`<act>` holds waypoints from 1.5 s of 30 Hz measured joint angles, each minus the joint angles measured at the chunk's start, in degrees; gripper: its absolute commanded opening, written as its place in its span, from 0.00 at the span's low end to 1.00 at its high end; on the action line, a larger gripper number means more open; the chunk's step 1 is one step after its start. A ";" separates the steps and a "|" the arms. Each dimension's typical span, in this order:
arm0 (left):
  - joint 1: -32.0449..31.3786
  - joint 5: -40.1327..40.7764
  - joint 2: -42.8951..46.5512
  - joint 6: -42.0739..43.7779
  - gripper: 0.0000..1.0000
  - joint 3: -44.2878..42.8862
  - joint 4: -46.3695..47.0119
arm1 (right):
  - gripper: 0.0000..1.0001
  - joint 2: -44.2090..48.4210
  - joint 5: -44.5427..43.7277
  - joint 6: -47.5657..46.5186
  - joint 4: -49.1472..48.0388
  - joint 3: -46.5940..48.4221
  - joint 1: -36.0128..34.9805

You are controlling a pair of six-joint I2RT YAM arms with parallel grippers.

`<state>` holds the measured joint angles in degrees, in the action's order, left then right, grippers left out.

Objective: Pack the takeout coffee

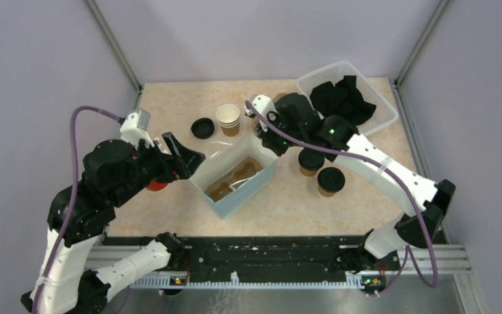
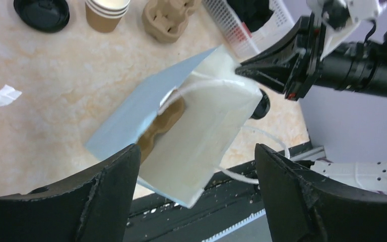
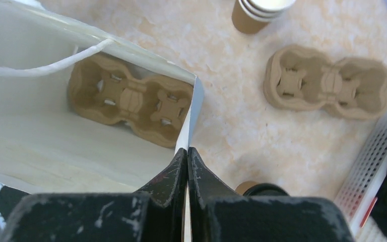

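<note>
Right gripper [image 3: 187, 161] clenched on paper bag [image 3: 55, 146] rim; left gripper [image 2: 196, 171] spread wide, empty. Far lidded cup [image 1: 311, 161] and near lidded cup [image 1: 331, 180] stand on table [image 1: 281, 203] beside bag: likely light, crushable; grip gently around wall below lid.

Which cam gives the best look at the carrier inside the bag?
Right wrist: it looks straight into the bag, so the carrier shows both holes, nearly whole. Top external shows only a brown patch of it; left wrist catches just one end behind the bag wall.

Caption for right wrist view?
Right gripper pinches rim of white-lined blue paper bag; brown two-hole cardboard carrier lies inside.
</note>
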<state>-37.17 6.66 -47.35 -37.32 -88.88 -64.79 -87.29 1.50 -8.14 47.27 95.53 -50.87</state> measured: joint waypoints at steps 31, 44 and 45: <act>0.00 5.01 -11.89 0.39 0.86 -3.17 -2.82 | 0.00 6.49 -20.57 22.93 -7.96 -5.33 -3.45; 0.00 4.24 -19.45 -5.16 0.57 -3.15 -11.80 | 0.00 5.33 -31.21 46.03 1.64 -4.90 -5.75; 0.00 4.07 -19.56 -5.53 0.55 -2.93 -11.93 | 0.00 5.42 -31.50 47.10 2.08 -5.18 -5.75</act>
<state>-37.17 10.72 -66.92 -42.85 -91.81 -76.73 -81.87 -30.00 38.96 49.34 90.35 -56.62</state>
